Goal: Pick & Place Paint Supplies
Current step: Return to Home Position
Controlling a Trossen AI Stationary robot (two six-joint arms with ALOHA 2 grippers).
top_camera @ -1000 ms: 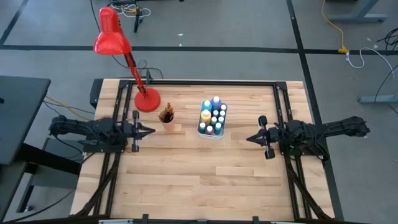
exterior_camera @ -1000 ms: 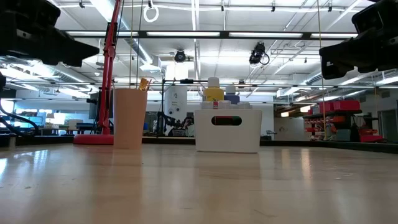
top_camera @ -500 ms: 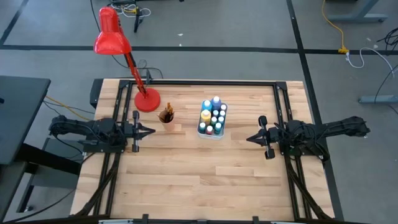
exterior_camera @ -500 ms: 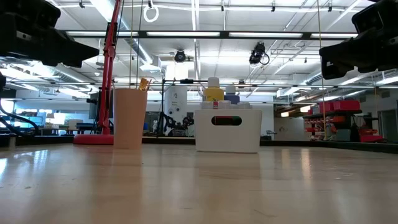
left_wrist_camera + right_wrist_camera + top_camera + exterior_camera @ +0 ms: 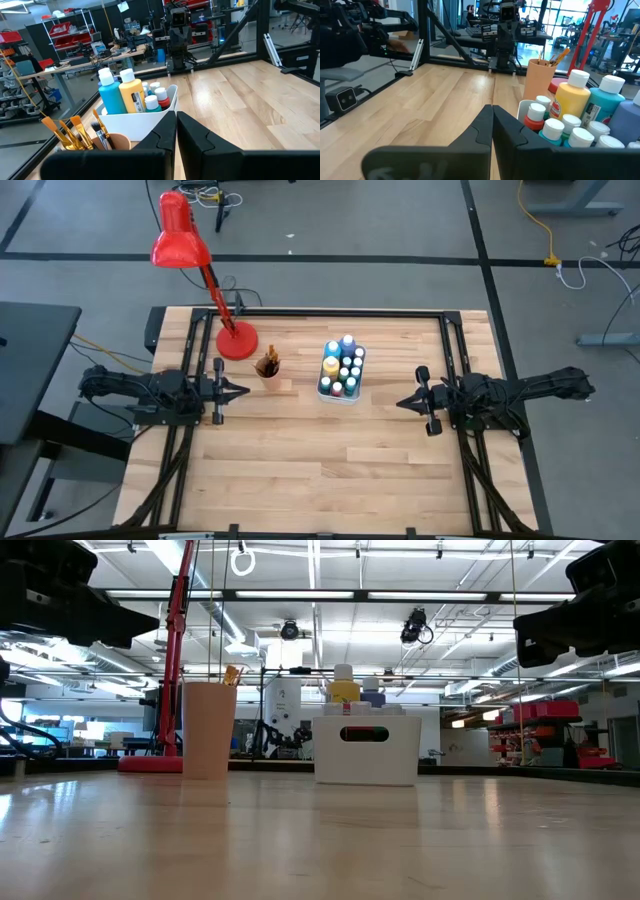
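Parked: left gripper and right gripper are holding fingers together, empty. In the low view, orange cup is hiding most of the brushes; white bin is masking most paint bottles.

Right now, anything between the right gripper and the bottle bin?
Nothing. The high view shows only bare table between the right gripper and the bin.

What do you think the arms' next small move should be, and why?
Probably none beyond settling at rest: the brushes stand in the orange cup, the paint bottles sit in the white bin, and the left gripper and right gripper sit empty, fingers shut, at opposite sides of the table.
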